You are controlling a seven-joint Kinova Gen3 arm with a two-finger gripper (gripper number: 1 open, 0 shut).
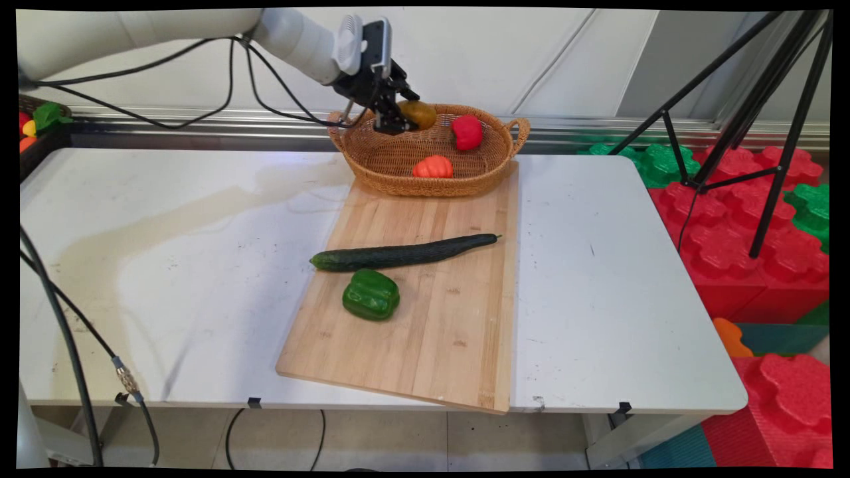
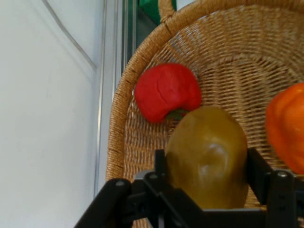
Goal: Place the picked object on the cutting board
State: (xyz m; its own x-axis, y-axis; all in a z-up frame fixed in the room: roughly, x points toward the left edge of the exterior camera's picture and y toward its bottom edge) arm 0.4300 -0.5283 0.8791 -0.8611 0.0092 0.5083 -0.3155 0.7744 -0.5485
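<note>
hand view shows the gripper clamped on the potato above the basket; lower before loosening, clear of the red pepper.

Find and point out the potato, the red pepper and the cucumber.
potato (image 2: 209,156), hand view, middle of its brown skin between the pincer's fingers.
red pepper (image 1: 467,131), main view, its front face, inside the basket.
cucumber (image 1: 404,253), main view, mid-length, on the board.

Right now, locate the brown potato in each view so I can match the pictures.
Main view: the brown potato sits top centre, held by the gripper above the basket's middle.
Hand view: the potato fills the lower centre, clamped between the fingers.
Shared landmark: the red pepper inside the wicker basket.
</note>
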